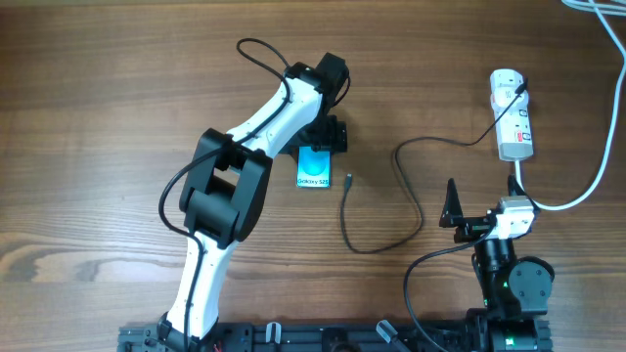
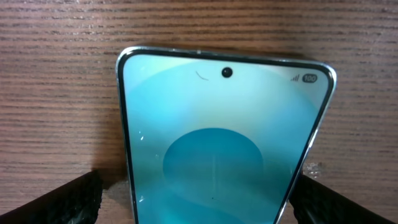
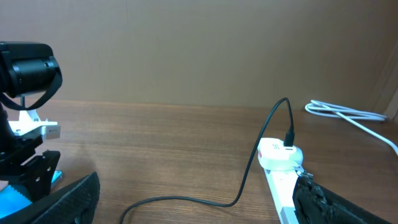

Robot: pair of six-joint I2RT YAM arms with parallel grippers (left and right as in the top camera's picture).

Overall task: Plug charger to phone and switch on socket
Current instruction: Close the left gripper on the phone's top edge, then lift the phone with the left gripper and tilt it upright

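Observation:
The phone [image 1: 313,169] lies flat on the wooden table, with a cyan screen and a white lower band. My left gripper [image 1: 322,145] is low over its far end, open, with a finger on each side of it; in the left wrist view [image 2: 199,208] the phone [image 2: 217,137] fills the space between the fingers. The charger's black cable [image 1: 406,210] runs from the socket [image 1: 513,117] in a loop, and its plug tip [image 1: 349,180] lies just right of the phone. My right gripper [image 1: 481,207] is open and empty, near the socket's near end [image 3: 283,168].
A thicker white cable [image 1: 606,108] curves along the right edge of the table and also shows in the right wrist view [image 3: 348,113]. The left arm's wrist [image 3: 25,68] stands at the left of the right wrist view. The black cable [image 3: 249,180] crosses the table beyond my right fingers.

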